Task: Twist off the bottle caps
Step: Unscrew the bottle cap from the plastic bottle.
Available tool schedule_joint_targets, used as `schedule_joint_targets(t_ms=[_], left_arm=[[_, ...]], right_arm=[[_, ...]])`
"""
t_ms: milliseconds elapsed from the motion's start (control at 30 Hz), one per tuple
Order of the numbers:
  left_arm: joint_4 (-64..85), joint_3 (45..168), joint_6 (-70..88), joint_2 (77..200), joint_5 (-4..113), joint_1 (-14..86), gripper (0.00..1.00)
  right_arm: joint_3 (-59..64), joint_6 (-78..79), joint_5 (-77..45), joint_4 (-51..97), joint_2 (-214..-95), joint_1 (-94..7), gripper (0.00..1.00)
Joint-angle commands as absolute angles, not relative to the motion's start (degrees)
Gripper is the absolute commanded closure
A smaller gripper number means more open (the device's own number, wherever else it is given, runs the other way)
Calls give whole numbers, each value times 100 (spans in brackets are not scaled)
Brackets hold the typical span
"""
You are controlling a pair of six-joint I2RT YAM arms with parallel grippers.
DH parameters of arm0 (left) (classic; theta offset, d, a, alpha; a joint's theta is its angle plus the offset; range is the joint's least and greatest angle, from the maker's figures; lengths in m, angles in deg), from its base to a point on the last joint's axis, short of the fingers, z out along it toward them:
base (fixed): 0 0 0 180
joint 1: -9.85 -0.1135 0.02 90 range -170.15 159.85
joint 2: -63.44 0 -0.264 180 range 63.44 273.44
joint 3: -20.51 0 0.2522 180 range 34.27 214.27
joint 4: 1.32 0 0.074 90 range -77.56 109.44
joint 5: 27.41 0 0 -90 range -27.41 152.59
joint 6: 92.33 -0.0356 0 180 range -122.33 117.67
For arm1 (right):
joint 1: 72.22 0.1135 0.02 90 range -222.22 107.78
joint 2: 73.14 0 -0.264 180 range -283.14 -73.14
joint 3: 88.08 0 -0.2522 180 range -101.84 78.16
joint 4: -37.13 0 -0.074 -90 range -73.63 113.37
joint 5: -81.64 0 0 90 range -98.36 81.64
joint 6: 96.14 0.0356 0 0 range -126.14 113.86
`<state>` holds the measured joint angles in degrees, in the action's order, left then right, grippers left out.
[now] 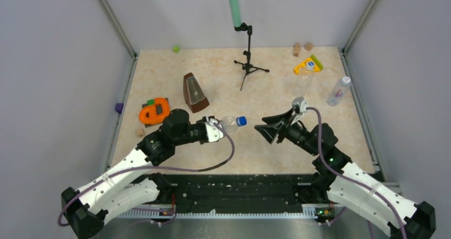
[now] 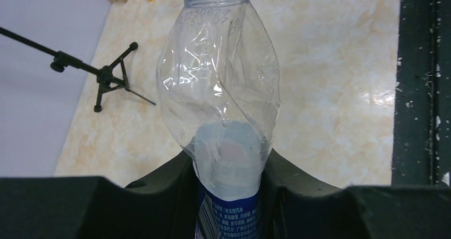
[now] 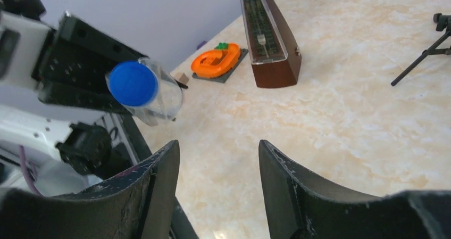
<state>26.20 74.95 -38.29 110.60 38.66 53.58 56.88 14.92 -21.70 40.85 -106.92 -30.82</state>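
Your left hand (image 1: 215, 129) grips the labelled bottle (image 1: 229, 123), blue cap (image 1: 241, 121) pointing three o'clock. Your right hand (image 1: 265, 132) hangs open just beyond it, desk (image 1: 239, 156) showing between. Metronome (image 1: 194, 92) at eleven, bluish bottle (image 1: 338, 92) near the right edge.

a: what sort of place is this?
b: a robotics lab test cell. a left arm (image 1: 122, 170) and a right arm (image 1: 367, 188) are bolted to a black rail (image 1: 239, 188) at the edge of a marble-look tabletop (image 1: 239, 143).
a: anything else?
b: plain grey walls (image 1: 53, 63) on metal posts (image 1: 113, 18) box it in, and a microphone (image 1: 232, 5) stands on a small tripod (image 1: 249, 66).
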Motion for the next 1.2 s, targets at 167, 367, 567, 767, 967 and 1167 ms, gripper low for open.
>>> schedule_joint_targets(t_ms=[167,367,567,767,967,1167], left_arm=[[1625,7138,-4140,11073,5028,5549,100],[1465,7056,-4626,11274,5714,5911,100],[1027,6894,-4796,11280,5990,5986,100],[970,6902,-4838,11308,6018,6003,100],[1036,6913,-4867,11305,6006,6020,100],[1058,6919,-4872,11283,6005,6031,100]], right_arm=[[4033,4067,-700,2388,-11236,-3131,38],[4090,5351,-882,2714,-11367,-3165,45],[3961,5769,-1765,2866,-11866,-3188,41],[4132,6067,-1855,3152,-12030,-3183,41],[4128,6188,-2152,3441,-12149,-3188,41],[4036,6215,-2292,3311,-12412,-3188,41]])
